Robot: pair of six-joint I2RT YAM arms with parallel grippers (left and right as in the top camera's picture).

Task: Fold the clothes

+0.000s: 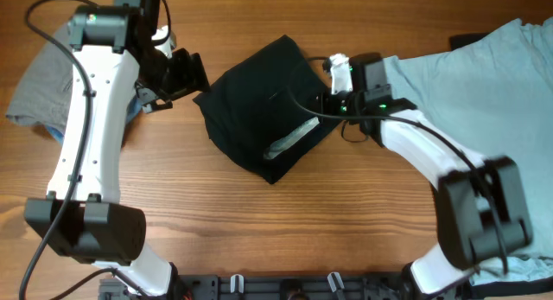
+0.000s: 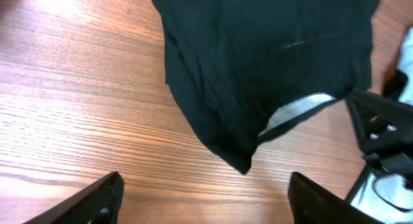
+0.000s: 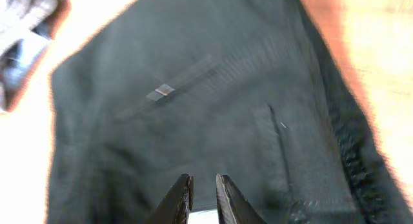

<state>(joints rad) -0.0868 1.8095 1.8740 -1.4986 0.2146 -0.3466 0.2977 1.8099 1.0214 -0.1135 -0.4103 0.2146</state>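
While the black cloth lies bunched at mid worktop, the left jaws stand wide open and empty just beside its left edge. The right jaws, over its right side, are almost closed; whether they pinch fabric cannot be told.

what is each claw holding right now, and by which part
The left claw is open and holds nothing. The right claw is nearly closed at the black cloth's right edge; whether it pinches the fabric cannot be told.

Overhead evenly bright; right wrist view motion-blurred, corners overexposed, left sharper.
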